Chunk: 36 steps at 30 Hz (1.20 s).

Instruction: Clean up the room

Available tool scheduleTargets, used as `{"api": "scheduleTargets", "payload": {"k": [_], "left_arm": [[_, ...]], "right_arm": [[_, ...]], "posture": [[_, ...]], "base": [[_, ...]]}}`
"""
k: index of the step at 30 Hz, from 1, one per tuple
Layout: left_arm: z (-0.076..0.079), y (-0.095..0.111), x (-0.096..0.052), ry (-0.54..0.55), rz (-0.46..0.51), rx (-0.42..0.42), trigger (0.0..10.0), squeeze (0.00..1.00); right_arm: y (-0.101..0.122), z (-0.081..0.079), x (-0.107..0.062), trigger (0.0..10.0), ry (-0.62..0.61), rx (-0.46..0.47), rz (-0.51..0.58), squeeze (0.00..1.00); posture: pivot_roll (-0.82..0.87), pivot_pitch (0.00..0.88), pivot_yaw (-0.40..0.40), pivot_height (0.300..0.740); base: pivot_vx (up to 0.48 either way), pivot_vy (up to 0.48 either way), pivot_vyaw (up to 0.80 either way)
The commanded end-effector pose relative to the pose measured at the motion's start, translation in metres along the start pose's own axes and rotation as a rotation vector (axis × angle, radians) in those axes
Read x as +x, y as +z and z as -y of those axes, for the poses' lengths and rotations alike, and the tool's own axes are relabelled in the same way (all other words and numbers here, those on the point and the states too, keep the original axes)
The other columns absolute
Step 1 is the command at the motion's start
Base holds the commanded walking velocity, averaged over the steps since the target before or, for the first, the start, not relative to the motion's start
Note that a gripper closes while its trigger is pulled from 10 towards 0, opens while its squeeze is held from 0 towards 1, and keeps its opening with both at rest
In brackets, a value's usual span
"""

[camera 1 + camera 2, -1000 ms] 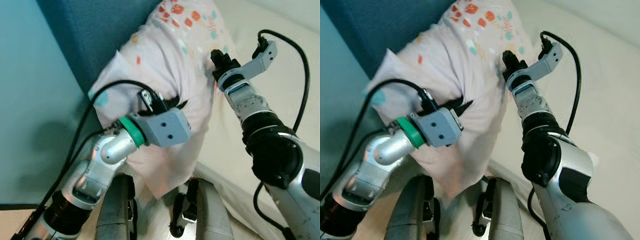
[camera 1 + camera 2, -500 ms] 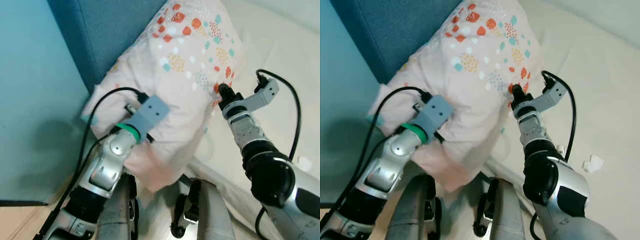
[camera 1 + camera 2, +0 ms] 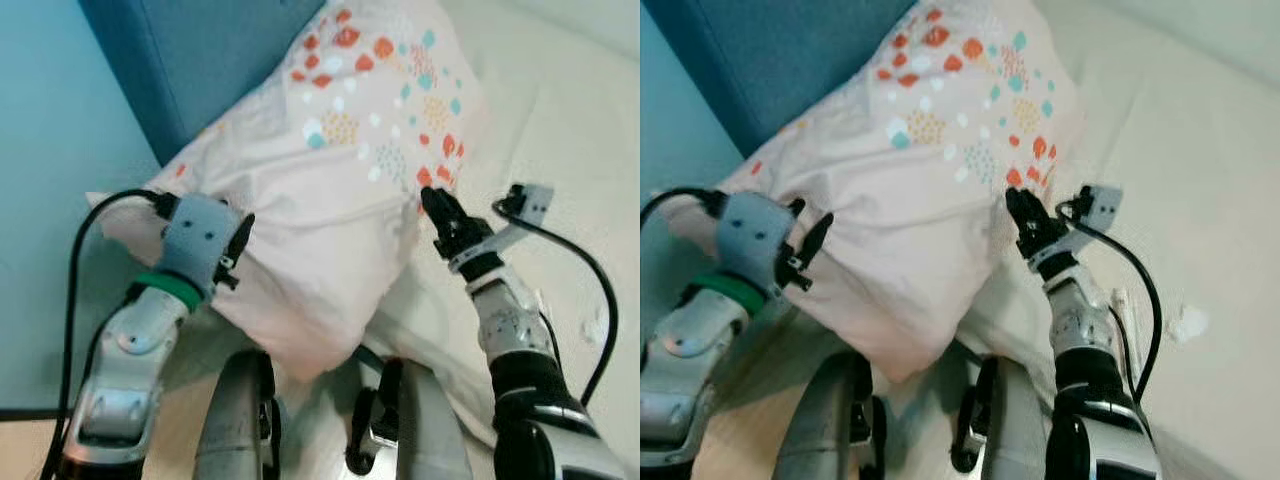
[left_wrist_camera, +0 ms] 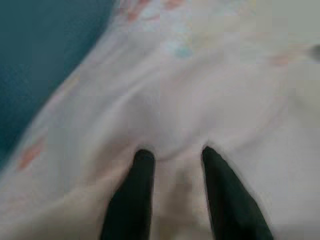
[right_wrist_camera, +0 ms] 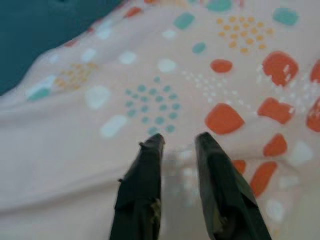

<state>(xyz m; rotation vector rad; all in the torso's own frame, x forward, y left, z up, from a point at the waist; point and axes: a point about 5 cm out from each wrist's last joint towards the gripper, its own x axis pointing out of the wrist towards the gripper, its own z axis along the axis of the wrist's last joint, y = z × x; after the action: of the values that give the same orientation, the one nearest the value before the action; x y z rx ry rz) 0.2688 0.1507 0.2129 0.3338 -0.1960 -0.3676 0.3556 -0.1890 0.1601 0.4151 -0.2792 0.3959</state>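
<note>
Now you can see that both arms have moved since 0.5 s ago: the left gripper (image 3: 240, 250) has moved left across the pillow (image 3: 350, 170) to its left edge, and the right gripper (image 3: 437, 207) sits lower on the pillow's right side. The pillow is soft, pale pink cloth printed with orange, teal and white blobs and dot clusters, wrinkled and plump, leaning against the dark blue upholstered headboard (image 3: 200, 60) on the cream bed sheet (image 3: 560, 120). Your left wrist view, blurred, shows 2 black fingers (image 4: 137, 190) parted, their tips pressing a dent into the cloth. Your right wrist view shows the fingers (image 5: 142, 185) slightly apart, tips against the printed fabric with nothing pinched between them. Both forearms angle upward toward the pillow.
</note>
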Motion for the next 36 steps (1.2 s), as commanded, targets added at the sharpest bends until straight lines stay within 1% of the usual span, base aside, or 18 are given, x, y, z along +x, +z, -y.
{"api": "scheduleTargets", "payload": {"k": [1, 2, 3, 4, 5, 6, 7, 8, 9, 10, 11, 12, 14, 16, 18, 27, 30, 36], "left_arm": [[0.006, 0.003, -0.008, -0.123, -0.004, -0.080, 10.0, 0.00], [0.003, 0.005, -0.011, -0.159, 0.001, -0.101, 10.0, 0.00], [0.003, 0.005, -0.011, -0.159, 0.001, -0.101, 10.0, 0.00], [-0.002, 0.008, -0.012, -0.179, 0.015, -0.110, 10.0, 0.00], [-0.006, 0.011, -0.010, -0.158, 0.032, -0.088, 10.0, 0.00], [-0.006, 0.011, -0.010, -0.158, 0.032, -0.088, 10.0, 0.00], [-0.008, 0.016, -0.008, -0.137, 0.062, -0.081, 10.0, 0.00], [-0.008, 0.016, -0.008, -0.137, 0.062, -0.081, 10.0, 0.00], [-0.008, 0.025, -0.002, -0.057, 0.104, -0.093, 10.0, 0.00], [-0.008, 0.027, 0.002, -0.029, 0.113, -0.106, 10.0, 0.00], [-0.007, 0.028, 0.004, -0.012, 0.115, -0.113, 10.0, 0.00], [-0.008, 0.028, 0.009, 0.038, 0.122, -0.136, 10.0, 0.00], [-0.008, 0.028, 0.009, 0.038, 0.122, -0.136, 10.0, 0.00], [-0.010, 0.025, 0.021, 0.144, 0.120, -0.165, 10.0, 0.00], [-0.010, 0.023, 0.030, 0.192, 0.108, -0.199, 10.0, 0.00], [-0.015, 0.015, 0.043, 0.209, 0.069, -0.224, 10.0, 0.00], [-0.012, 0.010, 0.046, 0.209, 0.056, -0.243, 10.0, 0.00], [-0.008, 0.008, 0.050, 0.208, 0.057, -0.261, 10.0, 0.00]], "right_arm": [[-0.003, -0.001, -0.010, 10.0, -0.011, -0.015, -0.004, 0.00], [-0.006, -0.006, -0.015, 10.0, -0.002, -0.033, -0.004, 0.00], [-0.006, -0.006, -0.015, 10.0, -0.002, -0.033, -0.004, 0.00], [-0.008, -0.010, -0.019, 10.0, 0.004, -0.048, -0.001, 0.00], [-0.009, -0.015, -0.020, 10.0, 0.014, -0.080, -0.001, 0.00], [-0.009, -0.015, -0.020, 10.0, 0.014, -0.080, -0.001, 0.00], [-0.009, -0.020, -0.021, 10.0, 0.017, -0.115, 0.004, 0.00], [-0.009, -0.020, -0.021, 10.0, 0.017, -0.115, 0.004, 0.00], [-0.007, -0.030, -0.024, 10.0, 0.009, -0.171, 0.009, 0.00], [-0.007, -0.032, -0.025, 10.0, 0.008, -0.199, 0.008, 0.00], [-0.007, -0.032, -0.025, 10.0, 0.008, -0.216, 0.007, 0.00], [-0.006, -0.031, -0.024, 10.0, -0.020, -0.226, 0.023, 0.00], [-0.006, -0.031, -0.024, 10.0, -0.020, -0.226, 0.023, 0.00], [-0.003, -0.028, -0.021, 10.0, -0.064, -0.230, 0.053, 0.00], [0.001, -0.028, -0.019, 10.0, -0.074, -0.236, 0.061, 0.00], [0.004, -0.027, -0.019, 10.0, -0.097, -0.258, 0.054, 0.00], [0.002, -0.029, -0.019, 10.0, -0.105, -0.263, 0.053, 0.00], [-0.001, -0.028, -0.018, 10.0, -0.113, -0.262, 0.048, 0.00]], "posture": [[0.16, 0.236, -0.015, 0.616], [0.14, 0.224, -0.015, 0.616], [0.14, 0.224, -0.015, 0.616], [0.14, 0.216, -0.015, 0.616], [0.13, 0.203, -0.016, 0.616], [0.13, 0.203, -0.016, 0.616], [0.13, 0.191, -0.015, 0.616], [0.13, 0.191, -0.015, 0.616], [0.12, 0.168, -0.016, 0.616], [0.12, 0.165, -0.016, 0.616], [0.12, 0.165, -0.016, 0.616], [0.12, 0.158, -0.017, 0.620], [0.12, 0.158, -0.017, 0.620], [0.11, 0.138, -0.025, 0.630], [0.10, 0.128, -0.027, 0.639], [0.10, 0.100, -0.022, 0.668], [0.10, 0.094, -0.020, 0.682], [0.10, 0.087, -0.020, 0.701]], "base": [[0.000, 0.000, 0.00], [0.000, 0.000, 0.00], [0.000, 0.000, 0.00], [0.000, 0.000, 0.00], [0.000, 0.000, 0.00], [0.000, 0.000, 0.00], [0.000, 0.000, 0.00], [0.000, 0.000, 0.00], [0.000, 0.000, 0.00], [0.000, 0.000, 0.00], [0.000, 0.000, 0.00], [0.000, 0.000, 0.00], [0.000, 0.000, 0.00], [0.000, 0.000, 0.00], [0.000, 0.000, 0.00], [0.000, 0.000, 0.00], [0.000, 0.000, 0.00], [0.000, 0.000, 0.00]]}}
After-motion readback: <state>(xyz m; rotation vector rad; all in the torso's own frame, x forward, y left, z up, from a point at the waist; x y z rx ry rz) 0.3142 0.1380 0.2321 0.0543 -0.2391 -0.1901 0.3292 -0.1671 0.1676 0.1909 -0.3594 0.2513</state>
